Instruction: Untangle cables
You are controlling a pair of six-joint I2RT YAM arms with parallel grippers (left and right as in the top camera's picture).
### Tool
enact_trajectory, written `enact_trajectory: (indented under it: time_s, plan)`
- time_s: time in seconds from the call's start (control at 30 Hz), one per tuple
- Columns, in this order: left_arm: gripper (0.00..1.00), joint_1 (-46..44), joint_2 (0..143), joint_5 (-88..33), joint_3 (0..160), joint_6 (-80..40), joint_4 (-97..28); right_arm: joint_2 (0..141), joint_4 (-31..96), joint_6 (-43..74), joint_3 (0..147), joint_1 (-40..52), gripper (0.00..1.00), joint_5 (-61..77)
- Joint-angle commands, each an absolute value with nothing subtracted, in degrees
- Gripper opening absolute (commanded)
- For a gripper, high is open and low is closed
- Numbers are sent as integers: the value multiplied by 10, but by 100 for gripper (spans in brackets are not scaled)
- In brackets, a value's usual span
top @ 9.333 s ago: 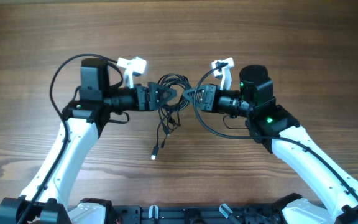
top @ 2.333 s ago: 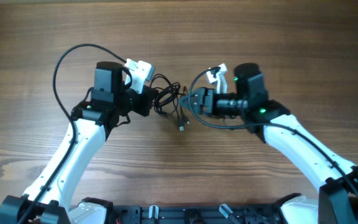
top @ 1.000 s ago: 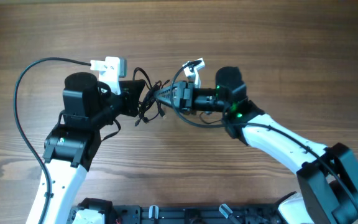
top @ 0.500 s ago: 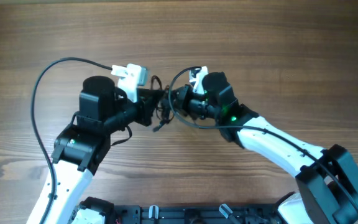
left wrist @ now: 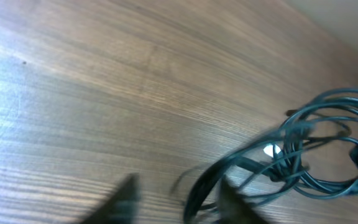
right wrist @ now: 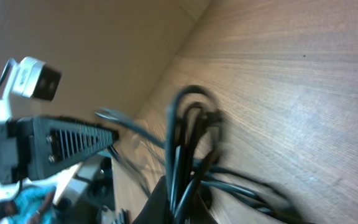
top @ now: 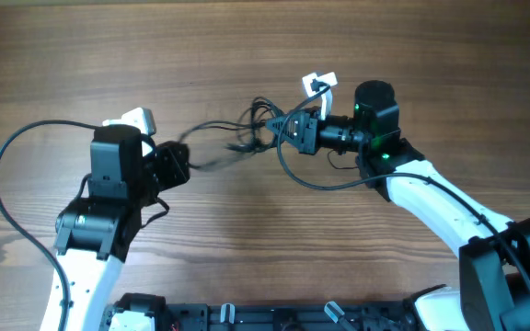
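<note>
The wooden table (top: 265,46) fills the overhead view, its near edge showing along the bottom. The left arm (top: 99,221) rises from 7 o'clock and the right arm (top: 431,198) from 4 o'clock, both with their bases cropped at the bottom border. The cables (top: 258,121) sit just toward 12 o'clock from the table's middle, as a small dark knot of loops. One strand runs from the knot toward 8 o'clock and smears into a grey blur before it meets the left gripper (top: 175,165). The right gripper (top: 288,129) is at 3 o'clock of the knot, touching it. In the right wrist view the cables (right wrist: 188,137) gather downward into a dark wedge at 6 o'clock, pinched there by that gripper. A ribbed black finger (right wrist: 73,146) of the left gripper reaches in from 9 o'clock. In the left wrist view the cables (left wrist: 316,130) loop at 3 o'clock, partly cut by the frame. Its own fingers (left wrist: 126,194) are only dark blurs at 6 o'clock, so I cannot tell whether they are spread or clamped on a strand
</note>
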State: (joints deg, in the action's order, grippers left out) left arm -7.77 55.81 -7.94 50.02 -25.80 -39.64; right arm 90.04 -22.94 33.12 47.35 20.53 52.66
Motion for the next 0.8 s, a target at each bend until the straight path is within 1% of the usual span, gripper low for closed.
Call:
enact_trajectory:
  time_s: [0.0,0.03,0.1,0.2,0.33,0.43,0.53,0.6,0.63,0.67,0.7,0.77]
  plan:
    - [75,-71,589,-237,506,-138,-361,896,-208,233,472,199,4,571]
    - [100,-71,589,-294,506,-53,-349,896,-194,209,472,199,5,572]
    - [100,-74,585,-322,506,35,-340,896,-175,164,472,199,5,580]
    - [100,-107,594,-321,506,130,-339,896,-155,165,472,199,4,584]
    - [100,-160,640,-301,506,133,-319,896,-143,164,472,200,5,582]
    - [100,-202,698,-229,506,130,-290,896,-128,150,472,200,5,575]
    - [100,-217,735,-209,506,130,-252,896,-121,149,472,200,5,575]
    - [100,-217,755,-209,506,109,-213,896,-119,149,472,201,5,575]
    - [90,-218,764,-209,506,100,-197,896,-117,150,472,201,4,575]
    - [73,-221,776,-209,506,101,-187,896,-117,150,472,201,4,575]
    - [52,-227,798,-209,506,101,-189,896,-117,150,472,201,5,575]
    - [54,-236,815,-211,506,101,-198,896,-117,150,472,201,5,575]
